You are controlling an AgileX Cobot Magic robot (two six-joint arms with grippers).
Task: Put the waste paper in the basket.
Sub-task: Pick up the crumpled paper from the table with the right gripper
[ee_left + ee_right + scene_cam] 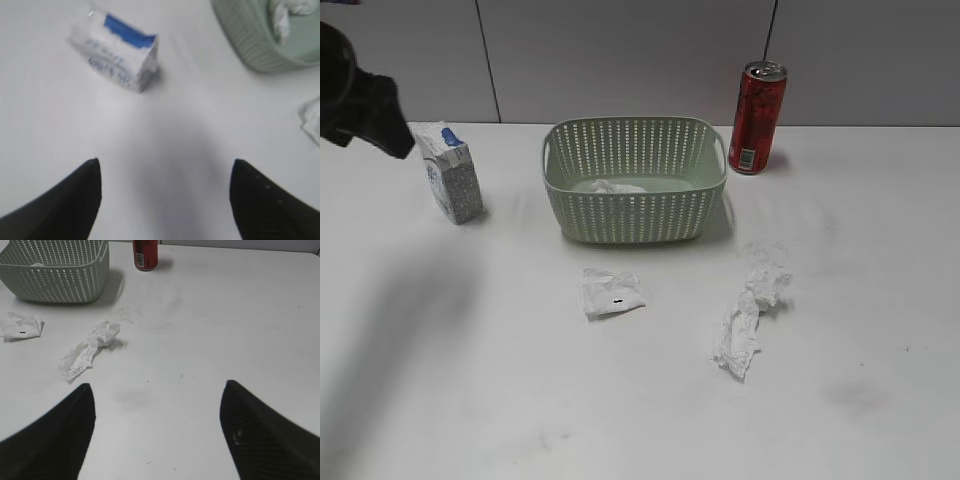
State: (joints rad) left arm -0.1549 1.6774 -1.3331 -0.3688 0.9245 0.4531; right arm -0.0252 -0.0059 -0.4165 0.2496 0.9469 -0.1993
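Long scrap (pixel 748 312): nearest the worktop's front edge, right of centre.
Wad (pixel 611 292): before the basket (pixel 635 215), one scrap inside.
Left end effector (pixel 165 200): wide open, empty.
Right end effector (pixel 157 432): wide open, empty; best pinch the long scrap at its twisted middle.

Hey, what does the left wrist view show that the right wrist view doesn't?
Only the left wrist view shows the white-and-blue carton, lying off to the basket's side, plus the twisted paper scrap already inside the basket. Only the right wrist view shows the red can and the long twisted scrap on the table. Both show the green basket, the small squarish wad and an open, empty gripper: left gripper, right gripper.
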